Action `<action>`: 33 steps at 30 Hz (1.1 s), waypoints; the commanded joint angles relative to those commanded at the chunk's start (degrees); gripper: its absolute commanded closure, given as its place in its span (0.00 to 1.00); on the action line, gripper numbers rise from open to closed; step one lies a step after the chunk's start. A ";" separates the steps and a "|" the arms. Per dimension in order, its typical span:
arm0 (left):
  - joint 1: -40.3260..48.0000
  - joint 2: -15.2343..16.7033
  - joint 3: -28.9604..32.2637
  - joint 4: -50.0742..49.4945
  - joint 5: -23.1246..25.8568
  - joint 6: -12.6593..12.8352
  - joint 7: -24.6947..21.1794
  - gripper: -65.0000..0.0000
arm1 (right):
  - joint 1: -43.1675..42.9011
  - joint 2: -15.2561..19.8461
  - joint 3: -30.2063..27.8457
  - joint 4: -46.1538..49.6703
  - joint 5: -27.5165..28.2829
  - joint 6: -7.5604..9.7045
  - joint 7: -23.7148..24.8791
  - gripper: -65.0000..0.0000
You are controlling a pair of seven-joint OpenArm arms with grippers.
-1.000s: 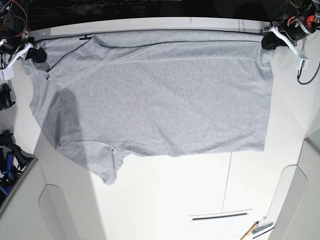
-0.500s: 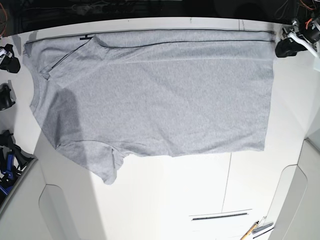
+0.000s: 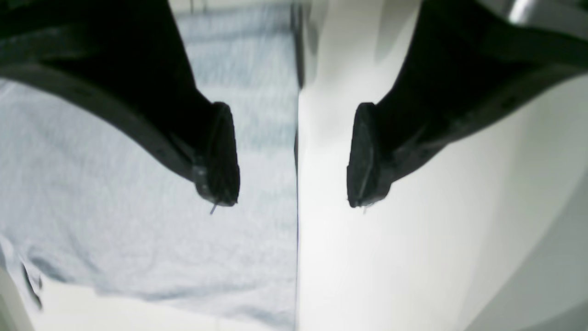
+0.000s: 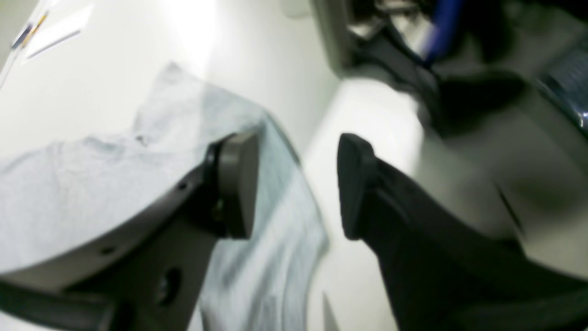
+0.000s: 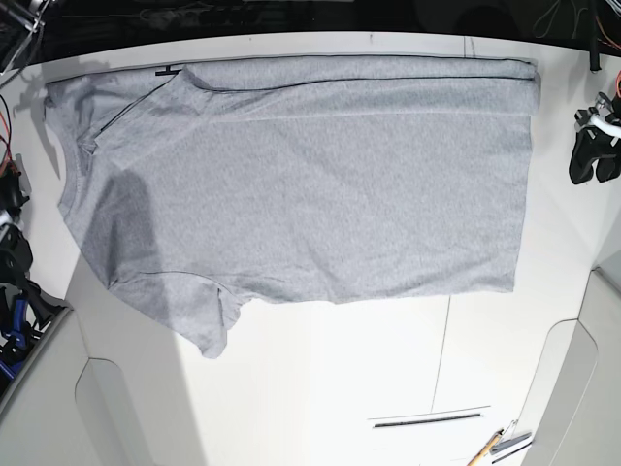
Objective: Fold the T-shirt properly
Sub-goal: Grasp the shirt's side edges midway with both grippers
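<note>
The light grey T-shirt (image 5: 301, 184) lies flat, plain side up, on the white table (image 5: 320, 379), with a narrow fold along its far edge. My left gripper (image 5: 585, 155) is open and empty beside the shirt's right hem. In the left wrist view it (image 3: 294, 156) hangs above the hem edge, with the shirt (image 3: 92, 184) to one side and bare table (image 3: 413, 253) to the other. My right gripper (image 4: 296, 184) is open and empty above the shirt's (image 4: 92, 193) collar-side edge. In the base view it sits at the left border, barely visible.
A pen and small items (image 5: 500, 445) lie at the front right near a slot (image 5: 427, 419). Dark clutter with blue parts (image 5: 15, 311) sits off the table's left edge. Wires hang at the far corners.
Both grippers have let go of the shirt's far corners and drawn away outward and toward the front. The folded far edge now lies flat on the table.
</note>
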 joint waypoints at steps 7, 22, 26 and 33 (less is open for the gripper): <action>-13.29 -3.32 10.05 -15.82 5.16 0.00 -1.68 0.38 | 12.39 -0.02 -13.60 -18.08 -9.25 -0.42 8.35 0.57; -42.49 -5.11 27.54 -53.88 11.34 0.00 -8.04 0.37 | 16.76 -0.20 -15.32 -38.38 -14.43 -0.42 19.37 0.57; -44.33 -5.09 31.36 -56.94 11.13 0.00 -8.24 0.33 | 16.76 -0.33 -15.32 -38.38 -14.40 -0.39 19.34 0.57; -44.26 -2.73 32.13 -56.92 10.95 0.00 -5.95 0.33 | 16.76 -3.30 -15.56 -38.38 -14.43 -0.33 19.12 0.57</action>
